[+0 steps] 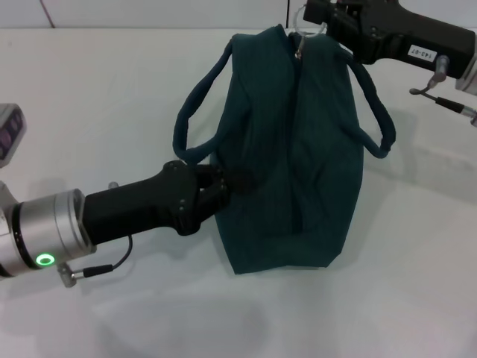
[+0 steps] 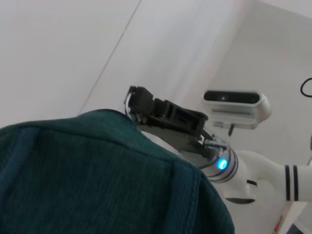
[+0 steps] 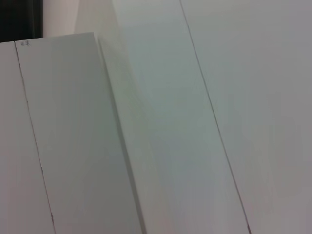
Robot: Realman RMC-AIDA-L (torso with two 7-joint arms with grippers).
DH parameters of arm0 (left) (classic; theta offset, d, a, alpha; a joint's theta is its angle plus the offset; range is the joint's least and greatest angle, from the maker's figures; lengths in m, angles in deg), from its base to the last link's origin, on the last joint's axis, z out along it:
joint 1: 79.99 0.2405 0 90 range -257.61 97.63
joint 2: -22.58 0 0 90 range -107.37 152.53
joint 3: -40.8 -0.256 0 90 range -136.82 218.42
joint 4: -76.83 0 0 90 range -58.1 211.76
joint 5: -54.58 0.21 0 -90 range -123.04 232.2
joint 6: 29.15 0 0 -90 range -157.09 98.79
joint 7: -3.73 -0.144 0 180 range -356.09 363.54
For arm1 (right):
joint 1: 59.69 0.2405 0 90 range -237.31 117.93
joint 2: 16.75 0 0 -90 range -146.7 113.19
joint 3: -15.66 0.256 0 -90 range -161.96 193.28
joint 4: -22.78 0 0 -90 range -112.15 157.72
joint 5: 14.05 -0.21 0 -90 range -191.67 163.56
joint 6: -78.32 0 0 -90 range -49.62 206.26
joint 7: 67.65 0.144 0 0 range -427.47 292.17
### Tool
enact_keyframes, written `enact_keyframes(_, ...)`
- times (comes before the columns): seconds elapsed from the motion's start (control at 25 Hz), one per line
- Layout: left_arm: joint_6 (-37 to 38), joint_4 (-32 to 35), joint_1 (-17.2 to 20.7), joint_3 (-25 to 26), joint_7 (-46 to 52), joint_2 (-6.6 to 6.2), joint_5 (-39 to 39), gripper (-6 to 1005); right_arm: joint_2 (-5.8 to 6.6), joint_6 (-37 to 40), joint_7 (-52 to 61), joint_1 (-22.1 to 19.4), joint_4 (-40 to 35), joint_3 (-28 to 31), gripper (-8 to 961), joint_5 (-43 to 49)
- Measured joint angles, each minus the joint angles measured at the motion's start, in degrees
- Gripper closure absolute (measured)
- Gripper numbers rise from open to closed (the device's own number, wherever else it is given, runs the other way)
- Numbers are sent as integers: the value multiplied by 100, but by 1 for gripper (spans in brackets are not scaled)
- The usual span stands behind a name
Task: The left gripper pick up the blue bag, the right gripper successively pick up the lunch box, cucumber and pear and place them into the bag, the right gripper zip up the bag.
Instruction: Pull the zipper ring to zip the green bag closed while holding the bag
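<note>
The blue bag (image 1: 298,149) stands on the white table, its top closed along the zip line. My left gripper (image 1: 223,186) is shut on the fabric of the bag's left side, about halfway up. My right gripper (image 1: 317,19) is at the bag's far top end, shut on the zipper's ring pull (image 1: 302,22). The left wrist view shows the bag's fabric (image 2: 97,180) close up, with the right gripper (image 2: 134,102) at its top edge. The bag's two handles (image 1: 195,104) hang loose at either side. The lunch box, cucumber and pear are out of view.
The white table (image 1: 112,89) spreads around the bag. A grey and purple object (image 1: 7,130) sits at the left edge. The right arm's thin cable (image 1: 447,101) hangs at the far right. The right wrist view shows only white wall panels (image 3: 146,122).
</note>
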Motion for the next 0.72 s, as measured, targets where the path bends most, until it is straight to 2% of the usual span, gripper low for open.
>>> enact_keyframes(0.2, 113, 1, -12, -2, -11, 14, 94, 950, 1, -149, 46, 75, 50, -14, 940, 26)
enact_keyframes(0.48, 206, 0, -22, -4, -20, 26, 115, 951, 0, -184, 97, 383, 548, -76, 940, 84)
enact_keyframes(0.72, 404, 1, 15, -3, -148, 18, 137, 951, -7, -288, 106, 437, 603, -94, 940, 154)
